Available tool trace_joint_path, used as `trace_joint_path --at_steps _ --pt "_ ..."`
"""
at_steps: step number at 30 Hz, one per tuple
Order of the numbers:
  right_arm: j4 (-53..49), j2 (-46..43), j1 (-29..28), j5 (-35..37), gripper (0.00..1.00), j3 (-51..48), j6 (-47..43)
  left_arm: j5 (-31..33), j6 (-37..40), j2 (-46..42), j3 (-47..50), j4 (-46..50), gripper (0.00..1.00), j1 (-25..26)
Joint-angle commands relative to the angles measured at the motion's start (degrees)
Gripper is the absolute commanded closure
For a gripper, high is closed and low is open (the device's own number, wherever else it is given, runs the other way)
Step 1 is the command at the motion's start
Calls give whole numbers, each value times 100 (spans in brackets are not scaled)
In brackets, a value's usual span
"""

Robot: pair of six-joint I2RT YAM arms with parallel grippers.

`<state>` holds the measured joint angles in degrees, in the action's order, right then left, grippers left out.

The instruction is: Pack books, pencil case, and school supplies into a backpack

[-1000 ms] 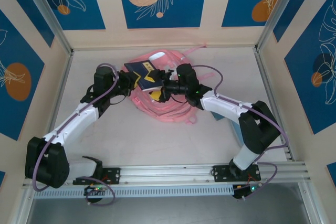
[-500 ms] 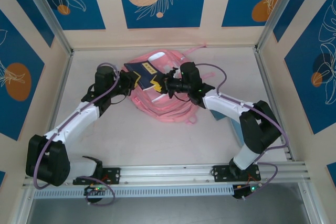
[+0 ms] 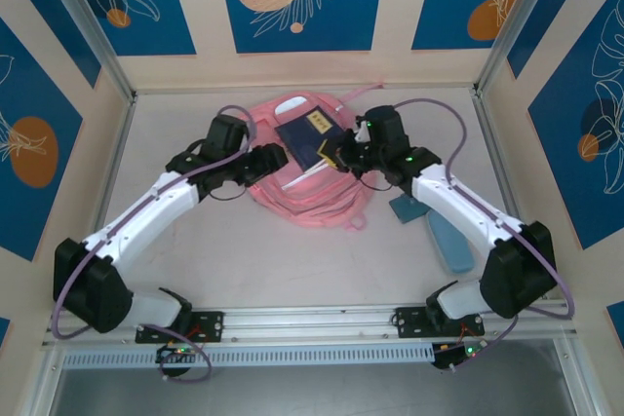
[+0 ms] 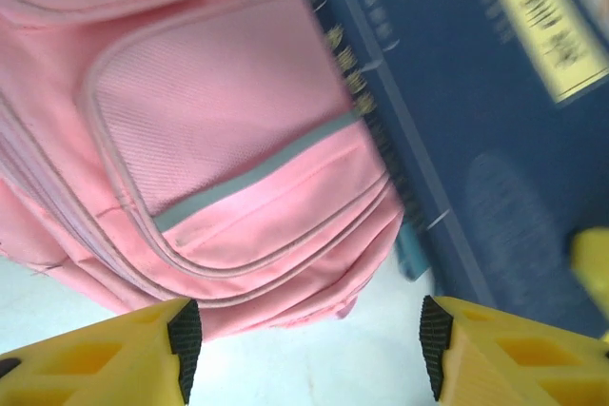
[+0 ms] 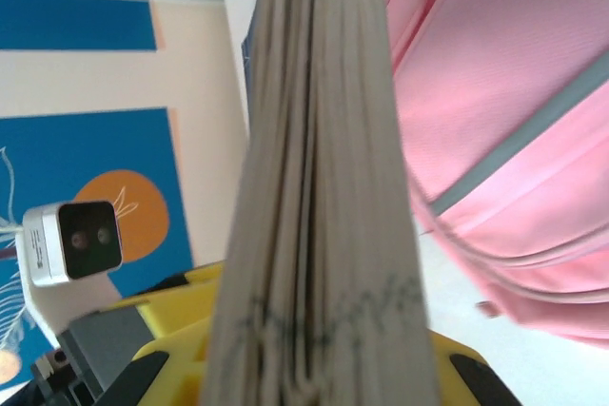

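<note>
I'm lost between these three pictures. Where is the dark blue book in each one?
Top external: the navy book sits tilted just above the middle, over the pink backpack.
Left wrist: the navy book takes up the upper right, its spine beside the pink backpack.
Right wrist: the navy book is seen edge-on, with pale pages running down the middle.
Shared landmark: the pink backpack, here on the right.

The navy book (image 3: pixel 310 140) passed from left jaws to right jaws.
</note>
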<state>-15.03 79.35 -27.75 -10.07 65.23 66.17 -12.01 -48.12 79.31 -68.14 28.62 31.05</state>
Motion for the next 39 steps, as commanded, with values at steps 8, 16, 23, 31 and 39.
trace_joint_path --at_steps 8,16,23,31,39 --pt "-2088 -1063 1548 328 97 119 -1862 1757 2608 2012 -2106 1800 23 1371" --pt "-2322 -1734 2435 68 97 -534 -1785 2291 3473 3746 -3766 2614 24 1754" --pt "-2470 -1933 2658 57 96 -522 -2003 2576 3666 4475 -4454 2911 33 1767" --pt "-2410 -1915 2660 -23 95 -559 -1894 2307 3724 4803 -4589 3018 36 1764" --pt "-2452 -1943 2661 -8 95 -635 -1920 2620 3602 4679 -4777 3106 66 1756"
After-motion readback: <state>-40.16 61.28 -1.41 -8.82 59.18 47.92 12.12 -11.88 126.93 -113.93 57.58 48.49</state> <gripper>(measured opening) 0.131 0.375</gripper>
